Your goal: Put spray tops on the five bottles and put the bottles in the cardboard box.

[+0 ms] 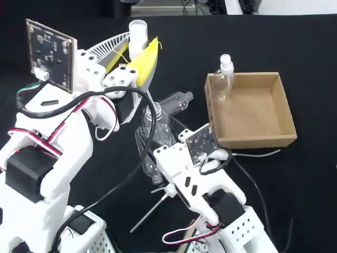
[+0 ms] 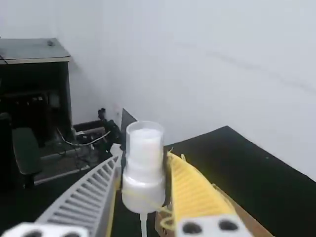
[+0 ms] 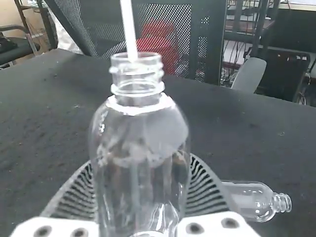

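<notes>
The black bench carries the cardboard box, one capped bottle already in a far corner. The right end effector clenches an open bottle upright, neck presented upward. The left end effector grips the spray top above it, so the tube feeds into the neck.
</notes>
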